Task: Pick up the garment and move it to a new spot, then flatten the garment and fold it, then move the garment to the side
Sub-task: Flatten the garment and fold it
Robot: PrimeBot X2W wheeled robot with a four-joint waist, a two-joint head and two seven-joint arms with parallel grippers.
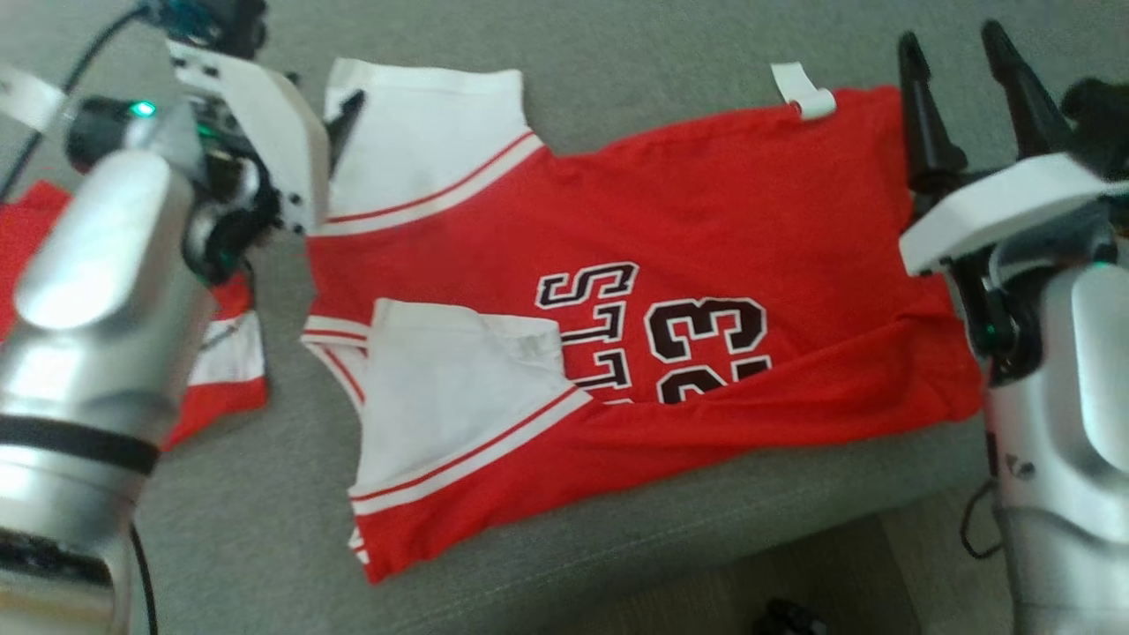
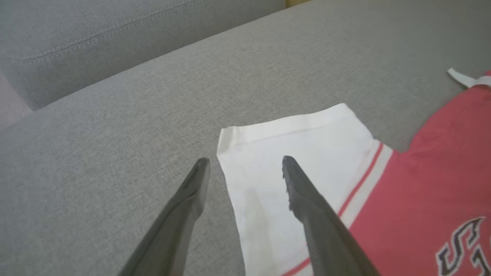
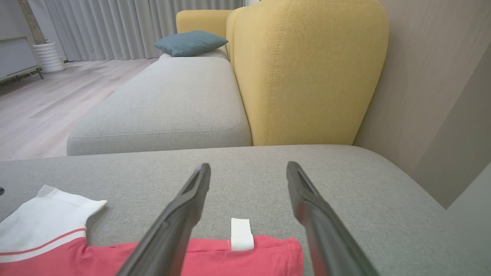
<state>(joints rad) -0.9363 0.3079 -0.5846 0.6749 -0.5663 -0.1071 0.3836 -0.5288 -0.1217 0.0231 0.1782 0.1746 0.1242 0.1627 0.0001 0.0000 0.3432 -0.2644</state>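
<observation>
Head view: the red jersey (image 1: 706, 203) lies spread on the grey sofa (image 1: 617, 88). My left claw (image 2: 245, 160) gapes, empty, at its white sleeve (image 2: 291, 130), 10 o'clock. My right claw (image 1: 951, 40) gapes, empty, beside its 3 o'clock edge.

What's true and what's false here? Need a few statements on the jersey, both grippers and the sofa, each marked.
1. The red jersey lies on the grey sofa cushion. True.
2. The left gripper is shut on the white sleeve. False: its jaws stand open, one finger over the sleeve and one over the cushion, holding nothing.
3. The right gripper is open, and in the right wrist view the white tag shows between its fingers. True.
4. The sofa backrest is blue. False: the backrest is yellow.
5. A second red cloth lies on the cushion to the jersey's left in the head view. True.
</observation>
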